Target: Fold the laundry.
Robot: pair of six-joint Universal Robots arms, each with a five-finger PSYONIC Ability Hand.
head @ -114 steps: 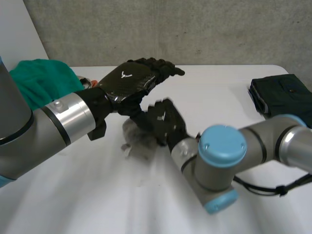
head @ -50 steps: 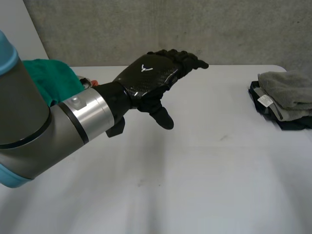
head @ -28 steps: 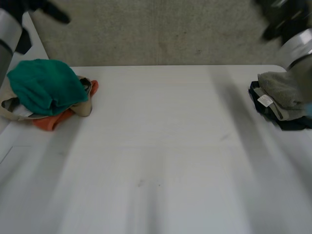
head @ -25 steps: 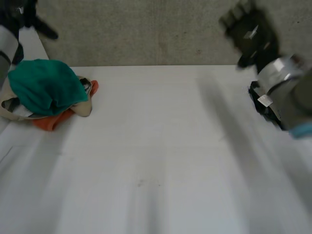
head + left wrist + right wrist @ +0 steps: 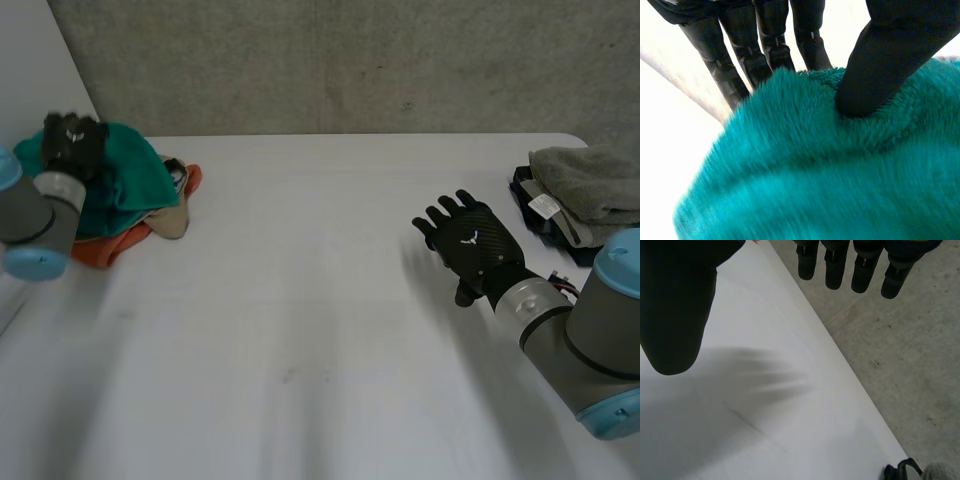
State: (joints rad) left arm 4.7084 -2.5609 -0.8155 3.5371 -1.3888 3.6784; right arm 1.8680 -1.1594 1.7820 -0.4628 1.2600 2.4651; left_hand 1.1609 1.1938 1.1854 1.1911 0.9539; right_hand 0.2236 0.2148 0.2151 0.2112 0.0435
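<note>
A heap of unfolded laundry lies at the table's far left, with a green fleece cloth (image 5: 135, 180) on top of an orange piece (image 5: 98, 250) and a beige piece (image 5: 170, 222). My left hand (image 5: 72, 140) sits on the far side of the green fleece. In the left wrist view its thumb (image 5: 885, 60) presses into the green fleece (image 5: 815, 175) and its fingers (image 5: 765, 45) reach round behind a fold, pinching it. My right hand (image 5: 472, 243) hovers open over the right half of the table, fingers (image 5: 835, 265) straight, holding nothing.
At the far right edge a folded grey towel (image 5: 590, 185) rests on a folded dark garment (image 5: 545, 225). The white table (image 5: 300, 320) stretches bare between heap and stack. A grey wall (image 5: 350, 60) runs behind the table's far edge.
My left hand has dropped from above the heap onto the green fleece and closed on it. My right hand has come down from beside the folded stack to low over the table.
</note>
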